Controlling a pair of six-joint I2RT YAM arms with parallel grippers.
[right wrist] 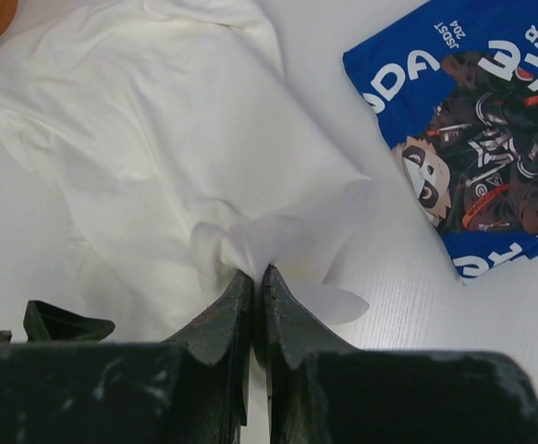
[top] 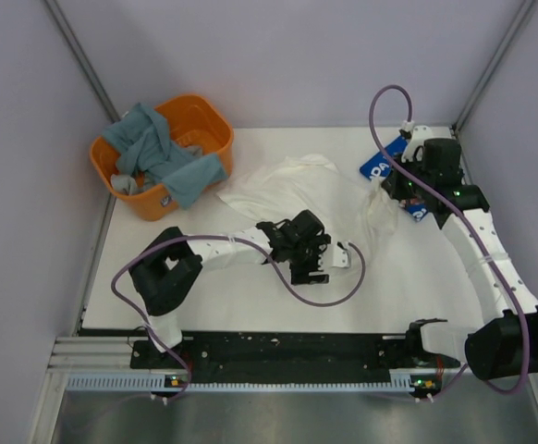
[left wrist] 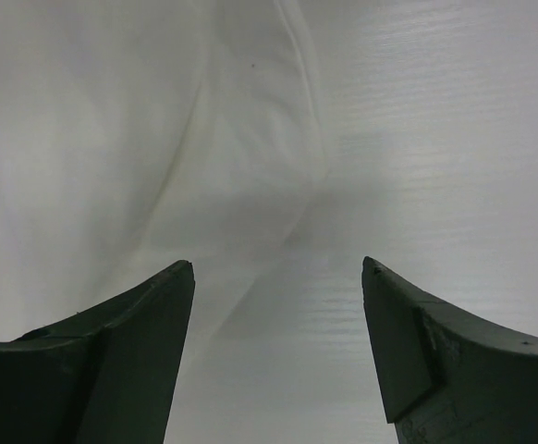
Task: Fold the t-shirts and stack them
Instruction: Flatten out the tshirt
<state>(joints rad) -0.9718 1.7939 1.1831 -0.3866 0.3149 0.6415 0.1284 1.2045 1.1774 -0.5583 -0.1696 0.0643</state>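
A large white t-shirt (top: 287, 183) lies crumpled across the middle of the table; no print shows on it. My right gripper (top: 400, 192) is shut on a bunched edge of the shirt at its right side, seen close in the right wrist view (right wrist: 258, 270) with the cloth (right wrist: 177, 120) spreading away from it. A folded royal-blue t-shirt (top: 380, 166) with white lettering lies at the back right, just past that gripper (right wrist: 472, 139). My left gripper (top: 308, 264) is open and empty (left wrist: 278, 268), low over the table at the shirt's near edge (left wrist: 112, 139).
An orange basket (top: 204, 106) holding teal cloths (top: 158, 153) stands at the back left. Grey walls close in the table on three sides. A purple cable loops by the left wrist (top: 343, 287).
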